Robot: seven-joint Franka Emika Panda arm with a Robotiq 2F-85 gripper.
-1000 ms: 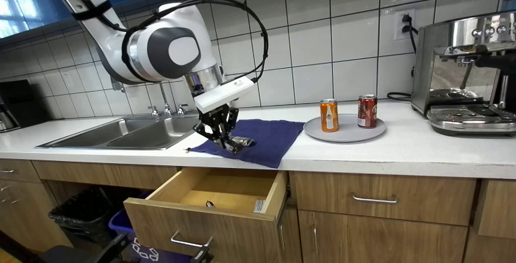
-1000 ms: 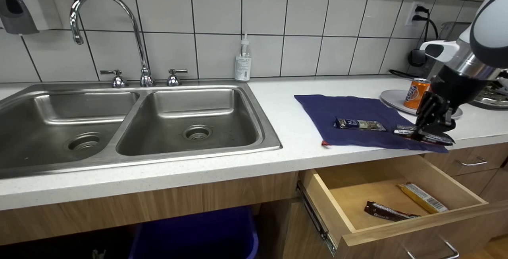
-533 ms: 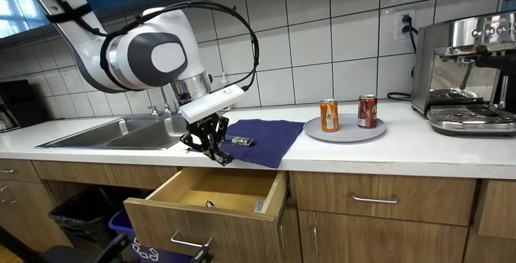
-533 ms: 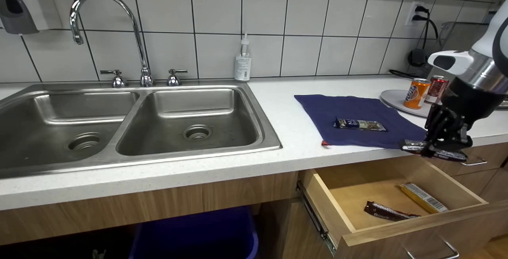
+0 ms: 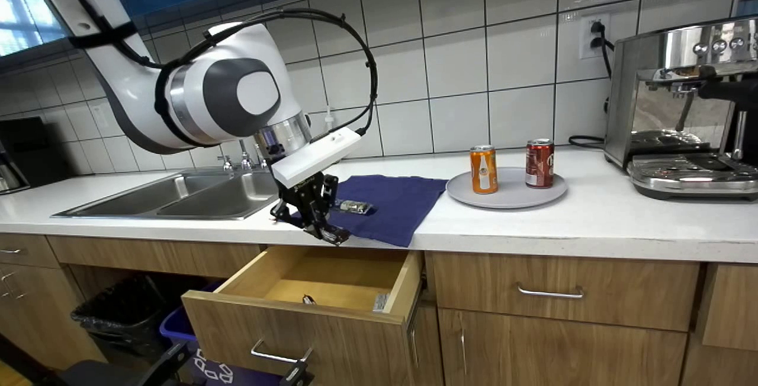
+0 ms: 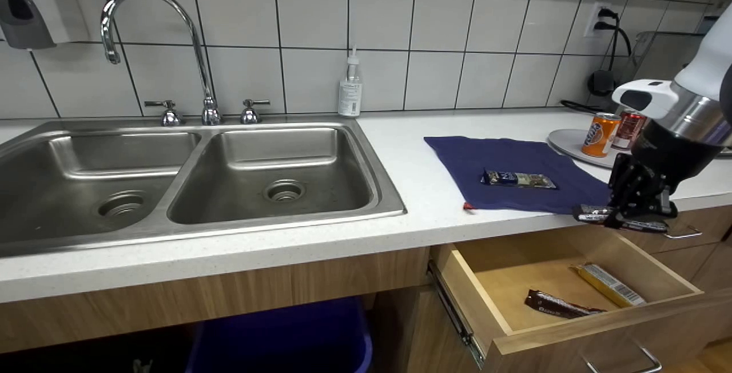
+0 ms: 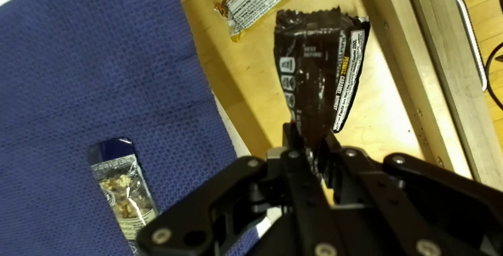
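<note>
My gripper (image 7: 308,140) is shut on a dark brown wrapped bar (image 7: 310,59), which sticks out past the fingers in the wrist view. In an exterior view, the gripper (image 6: 632,215) holds it above the open drawer (image 6: 477,298), near the counter's front edge. In another exterior view the gripper (image 5: 334,235) stands above the drawer's back part. Inside the drawer lie a second dark bar (image 6: 557,304) and a yellow bar (image 6: 612,286). A bar with a blue-ended wrapper (image 6: 517,179) lies on the blue cloth (image 6: 480,155); it also shows in the wrist view (image 7: 123,193).
A grey plate (image 5: 509,201) with an orange can (image 5: 484,170) and a red can (image 5: 539,164) stands on the counter. A coffee machine (image 5: 699,102) is at one end. A double sink (image 6: 286,164) with a faucet (image 6: 209,75) is beside the cloth. A soap bottle (image 6: 350,90) stands behind.
My gripper has carried the dark bar off the blue cloth, past the counter's front edge and over the open drawer. In the last half second it has shifted only slightly.
</note>
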